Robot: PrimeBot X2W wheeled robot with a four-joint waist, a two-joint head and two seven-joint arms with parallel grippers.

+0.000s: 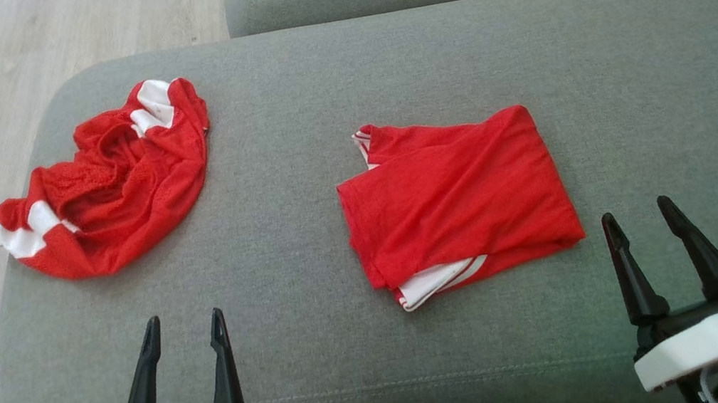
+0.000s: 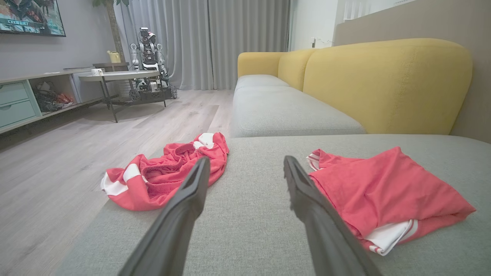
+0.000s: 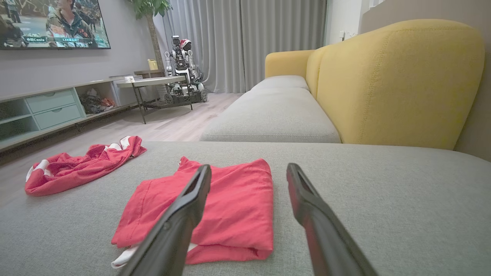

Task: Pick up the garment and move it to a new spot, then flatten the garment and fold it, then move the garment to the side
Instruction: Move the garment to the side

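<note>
Folded garment [image 1: 455,197] lies between left gripper [image 1: 183,317] and right gripper [image 1: 636,209] — touching neither.

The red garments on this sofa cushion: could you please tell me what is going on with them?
A two-armed robot is working through a folding job on a grey cushion. A folded red garment lies near the middle, just ahead of the right gripper. A crumpled red garment sits by the cushion's left edge. The left gripper is at the near edge. Both have jaws open and hold nothing.
</note>
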